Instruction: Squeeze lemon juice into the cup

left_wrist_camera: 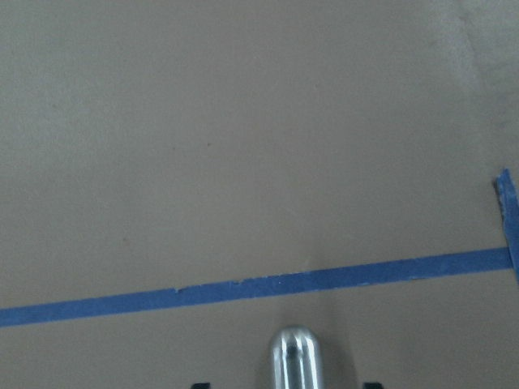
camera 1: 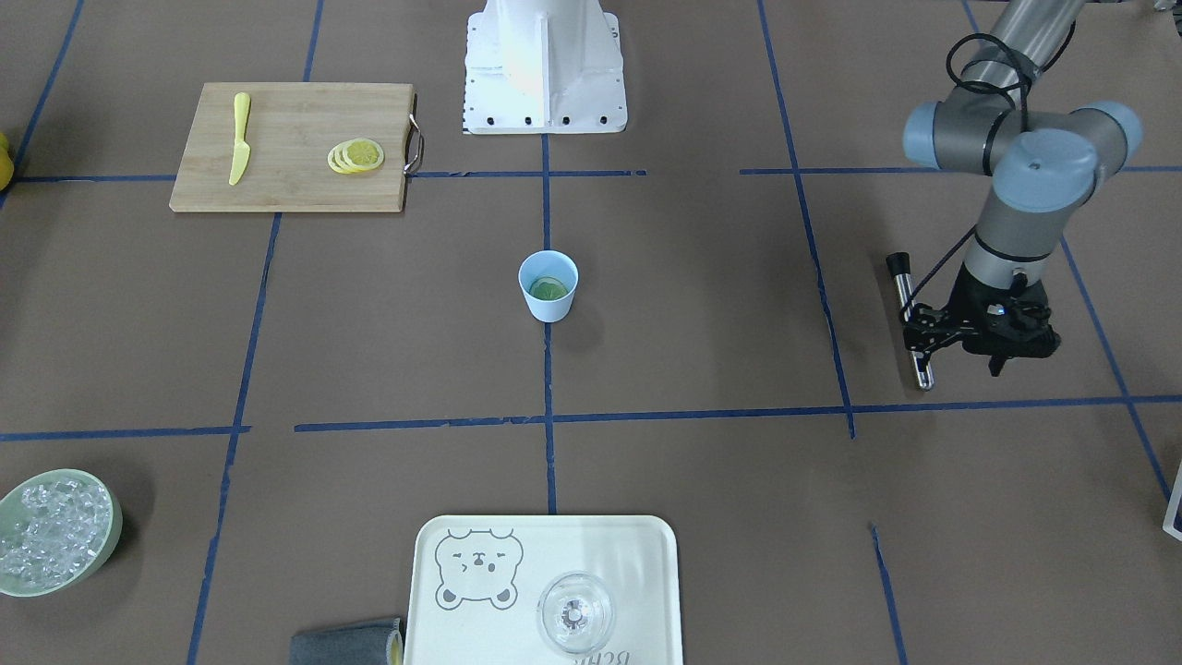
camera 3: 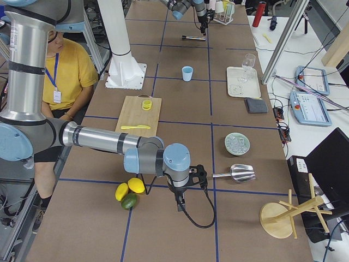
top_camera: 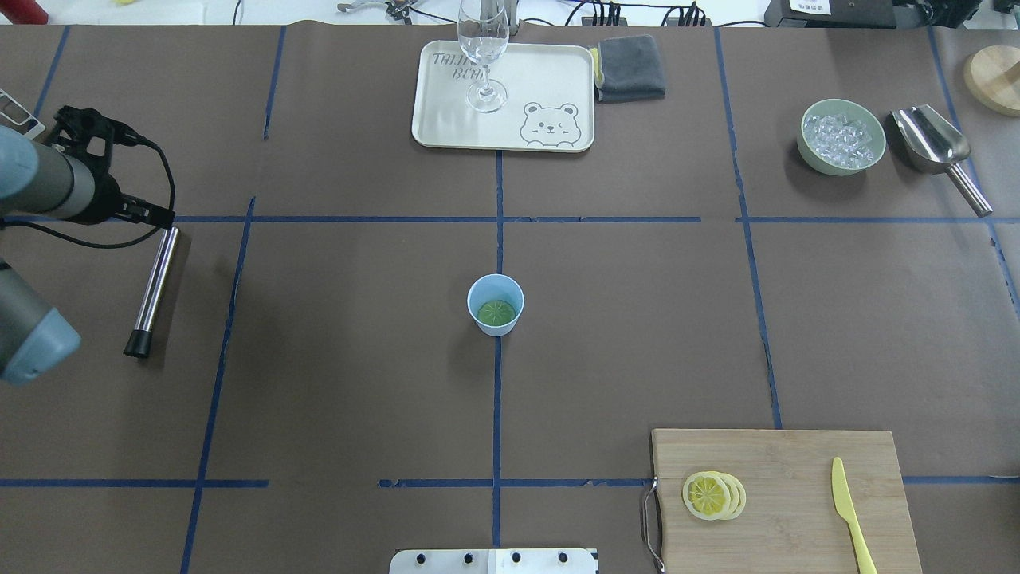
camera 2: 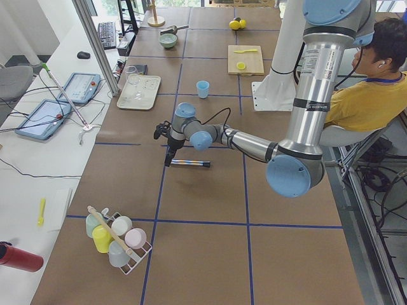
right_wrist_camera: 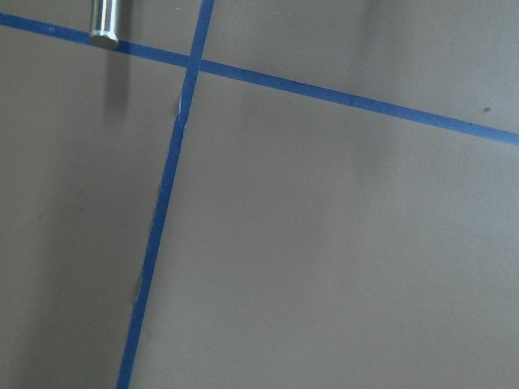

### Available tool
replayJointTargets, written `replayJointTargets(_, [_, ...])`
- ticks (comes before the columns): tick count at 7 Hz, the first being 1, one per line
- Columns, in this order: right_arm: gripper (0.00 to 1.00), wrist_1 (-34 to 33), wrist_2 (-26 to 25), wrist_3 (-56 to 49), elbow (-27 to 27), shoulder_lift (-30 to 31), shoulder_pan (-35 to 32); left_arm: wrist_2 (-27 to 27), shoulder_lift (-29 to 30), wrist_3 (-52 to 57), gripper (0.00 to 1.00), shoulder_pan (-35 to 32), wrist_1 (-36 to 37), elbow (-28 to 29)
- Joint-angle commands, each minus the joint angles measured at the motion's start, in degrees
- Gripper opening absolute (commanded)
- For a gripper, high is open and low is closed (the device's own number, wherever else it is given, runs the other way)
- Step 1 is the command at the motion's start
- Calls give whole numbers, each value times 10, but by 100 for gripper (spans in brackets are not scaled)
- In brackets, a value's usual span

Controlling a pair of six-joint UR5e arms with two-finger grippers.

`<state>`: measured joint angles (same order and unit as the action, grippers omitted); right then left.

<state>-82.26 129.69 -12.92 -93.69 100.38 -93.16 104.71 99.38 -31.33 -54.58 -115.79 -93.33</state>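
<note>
Left gripper [camera 1: 1002,356] well apart from cup [camera 1: 552,310]; lemon [camera 1: 548,290] lies inside.

The brown table [top_camera: 358,359] (blue-taped grid) carries cup [top_camera: 496,286], cutting board [top_camera: 789,510], tray [top_camera: 446,119], bowl [top_camera: 837,169] and scoop [top_camera: 928,135].

The cup [top_camera: 495,304] stands in the middle of the table with a lemon slice [top_camera: 496,312] in it. Near the robot, on its right, a board [top_camera: 797,462] holds a pile of slices [top_camera: 715,495] and a knife [top_camera: 849,514]. Across the table, a glass [top_camera: 484,40] stands on a tray [top_camera: 446,119], with a cloth [top_camera: 630,68] just beside it. Further right sit a bowl [top_camera: 837,168] of ice and a scoop [top_camera: 928,137]. A rod [top_camera: 155,279] lies on the robot's left.
</note>
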Motion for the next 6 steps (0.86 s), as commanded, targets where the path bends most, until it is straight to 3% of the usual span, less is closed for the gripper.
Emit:
replayJointTargets(1, [100,0,0,-1,0,0,0,95,0,216,100,-136,83,-33])
replayJointTargets(3, [100,0,1,-3,-2,4,0,180,-7,342,100,-230,182,-42])
replayJointTargets(5, [100,0,3,-3,-5,5,0,199,-16,402,100,-298,342,-41])
replayJointTargets(6, [100,0,9,-3,-9,6,0,205,-56,466,100,-353,344,-43])
